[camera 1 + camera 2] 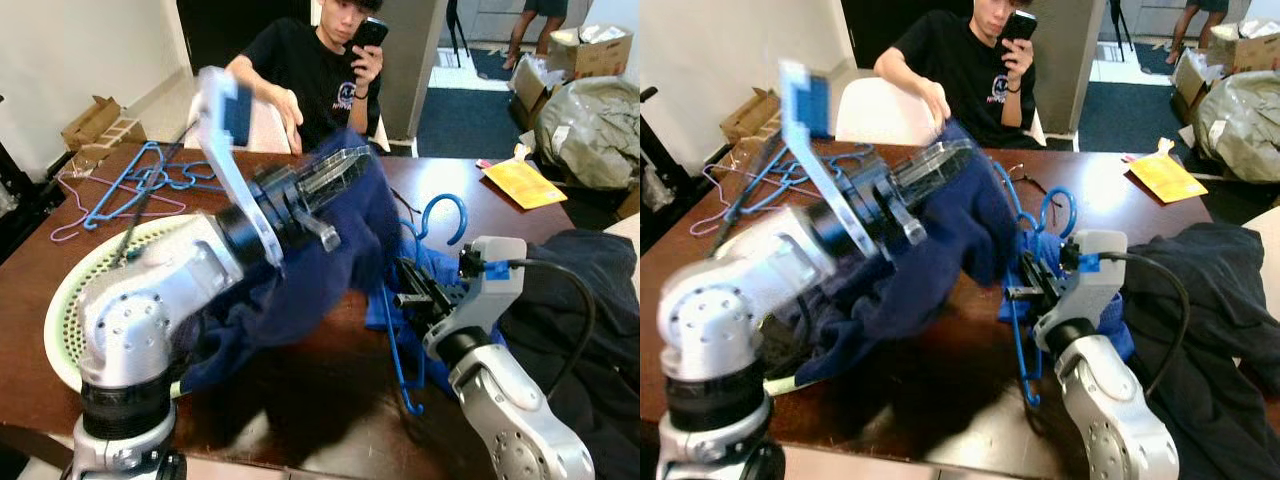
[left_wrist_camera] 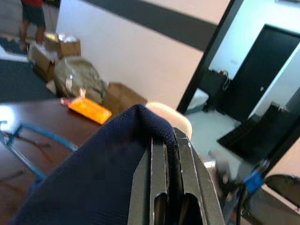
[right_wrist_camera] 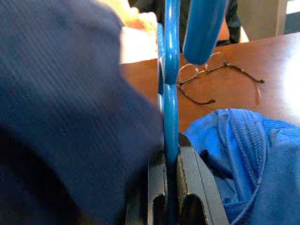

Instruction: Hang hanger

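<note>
Left gripper (image 1: 345,168) clamped on navy garment (image 1: 300,290), right gripper (image 1: 408,290) clamped on blue hanger (image 1: 398,330).
Garment lifted above brown table (image 1: 40,290), draping down toward white-green basket (image 1: 62,300); hanger upright beside it, hook (image 1: 445,215) up, over blue cloth (image 3: 243,154). Person (image 1: 320,70) seated behind table.

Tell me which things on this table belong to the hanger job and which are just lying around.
In use:
- blue hanger, clamped in the right end effector
- navy garment, pinched by the left end effector

Lying about:
- spare hangers
- laundry basket
- glasses
- yellow packet
- dark clothing
</note>
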Available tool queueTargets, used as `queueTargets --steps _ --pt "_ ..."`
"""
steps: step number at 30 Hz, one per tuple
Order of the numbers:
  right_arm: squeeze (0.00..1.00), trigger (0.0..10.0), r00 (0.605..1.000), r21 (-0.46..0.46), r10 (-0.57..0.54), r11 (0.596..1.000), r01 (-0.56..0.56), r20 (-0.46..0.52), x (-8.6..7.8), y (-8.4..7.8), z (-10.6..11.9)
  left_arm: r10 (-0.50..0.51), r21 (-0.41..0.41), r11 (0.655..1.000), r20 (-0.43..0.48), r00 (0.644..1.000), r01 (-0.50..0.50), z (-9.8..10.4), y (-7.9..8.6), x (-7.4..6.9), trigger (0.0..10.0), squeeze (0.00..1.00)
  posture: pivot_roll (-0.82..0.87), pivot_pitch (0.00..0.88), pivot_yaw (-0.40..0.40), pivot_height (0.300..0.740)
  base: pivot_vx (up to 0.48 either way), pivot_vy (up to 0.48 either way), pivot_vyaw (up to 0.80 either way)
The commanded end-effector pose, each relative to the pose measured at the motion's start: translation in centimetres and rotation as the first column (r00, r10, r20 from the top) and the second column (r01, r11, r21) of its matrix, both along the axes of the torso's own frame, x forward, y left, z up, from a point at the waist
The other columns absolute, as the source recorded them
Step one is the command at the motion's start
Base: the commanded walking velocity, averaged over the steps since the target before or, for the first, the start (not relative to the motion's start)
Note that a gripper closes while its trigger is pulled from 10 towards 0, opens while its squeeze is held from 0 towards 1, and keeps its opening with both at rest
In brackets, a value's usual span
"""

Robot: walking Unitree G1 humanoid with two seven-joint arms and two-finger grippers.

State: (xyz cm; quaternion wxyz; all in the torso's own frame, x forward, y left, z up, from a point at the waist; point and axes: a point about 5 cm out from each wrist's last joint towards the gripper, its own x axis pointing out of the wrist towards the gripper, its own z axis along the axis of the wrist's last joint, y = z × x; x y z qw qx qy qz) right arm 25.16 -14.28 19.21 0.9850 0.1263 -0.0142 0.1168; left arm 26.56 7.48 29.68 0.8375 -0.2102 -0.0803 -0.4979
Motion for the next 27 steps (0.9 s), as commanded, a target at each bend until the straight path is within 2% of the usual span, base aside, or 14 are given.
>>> queueTargets --steps 1,5,6,7,8,10,11,15,18,19,22,23,24,27 --pt "0.0 10.0 1.0 0.02 0.001 1.0 -0.001 -0.006 0.0 0.0 -0.1 -0.022 0.088 0.996 -0.052 0.998 0.026 -2.1 -1.0 -0.2 0.0 0.0 0.03 0.063 0.012 0.74 0.0 0.0 0.0" --pt "0.0 10.0 1.0 0.021 0.003 1.0 -0.002 -0.01 0.0 -0.1 -0.1 -0.052 0.221 0.973 -0.078 0.996 0.068 -4.4 -2.3 -1.0 0.0 0.0 0.03 0.067 0.01 0.74 0.0 0.0 0.0" --pt "0.0 10.0 1.0 0.022 0.004 1.0 -0.003 -0.013 0.0 -0.1 -0.1 -0.066 0.298 0.951 -0.07 0.995 0.084 -5.3 -2.5 -1.4 3.5 0.0 0.03 0.067 0.009 0.74 0.0 0.0 0.0" --pt "0.0 10.0 1.0 0.022 0.004 1.0 -0.003 -0.013 0.0 -0.1 -0.1 -0.066 0.298 0.951 -0.07 0.995 0.084 -5.3 -2.5 -1.4 3.5 0.0 0.03 0.067 0.009 0.74 0.0 0.0 0.0" --pt "0.0 10.0 1.0 0.023 0.005 1.0 -0.004 -0.015 0.0 -0.1 -0.2 -0.084 0.352 0.93 -0.068 0.994 0.103 -5.9 -2.5 -1.8 10.0 0.47 0.03 0.067 0.009 0.74 0.0 0.0 0.0" --pt "0.0 10.0 1.0 0.024 0.006 1.0 -0.005 -0.016 0.0 -0.1 -0.2 -0.097 0.382 0.917 -0.071 0.993 0.117 -6.2 -2.4 -2.1 10.0 0.47 0.03 0.067 0.009 0.74 0.0 0.0 0.0" --pt "0.0 10.0 1.0 0.026 0.006 1.0 -0.006 -0.018 0.0 -0.1 -0.2 -0.12 0.413 0.901 -0.063 0.991 0.135 -6.3 -2.1 -2.4 10.0 1.0 0.03 0.067 0.008 0.74 0.0 0.0 0.0" --pt "0.0 10.0 1.0 0.027 0.007 1.0 -0.006 -0.019 0.0 -0.1 -0.2 -0.137 0.435 0.889 -0.052 0.989 0.146 -6.2 -1.7 -2.7 10.0 1.0 0.03 0.067 0.008 0.74 0.0 0.0 0.0" --pt "0.0 10.0 1.0 0.028 0.009 1.0 -0.008 -0.022 0.0 -0.1 -0.2 -0.128 0.512 0.853 0.009 0.992 0.106 -5.4 0.3 -2.7 10.0 1.0 0.03 0.065 0.006 0.74 0.0 0.0 0.0" --pt "0.0 10.0 1.0 0.028 0.011 1.0 -0.01 -0.024 0.0 -0.1 -0.3 -0.092 0.605 0.795 0.064 0.994 0.035 -5.2 2.0 -2.4 10.0 1.0 0.04 0.059 0.005 0.74 0.0 0.0 0.0" --pt "0.0 10.0 0.999 0.031 0.015 0.999 -0.014 -0.028 0.0 -0.1 -0.4 -0.006 0.825 0.536 0.218 0.976 -0.181 -4.8 7.0 -1.3 10.0 1.0 0.04 0.057 0.003 0.74 0.0 0.0 0.0" --pt "0.0 10.0 0.999 0.031 0.015 0.999 -0.014 -0.028 0.0 -0.1 -0.4 -0.006 0.825 0.536 0.218 0.976 -0.181 -4.8 7.0 -1.3 10.0 1.0 0.04 0.057 0.003 0.74 0.0 0.0 0.0" --pt "0.0 10.0 0.999 0.031 0.017 0.999 -0.016 -0.029 0.0 -0.1 -0.4 -0.002 0.846 0.491 0.241 0.971 -0.209 -4.5 7.9 -1.2 10.0 1.0 0.04 0.056 0.003 0.74 0.0 0.0 0.0" --pt "0.0 10.0 0.999 0.032 0.019 0.999 -0.018 -0.031 -0.1 -0.1 -0.4 -0.008 0.868 0.444 0.251 0.968 -0.222 -3.9 8.9 -1.3 10.0 1.0 0.04 0.054 0.002 0.74 0.0 0.0 0.0"
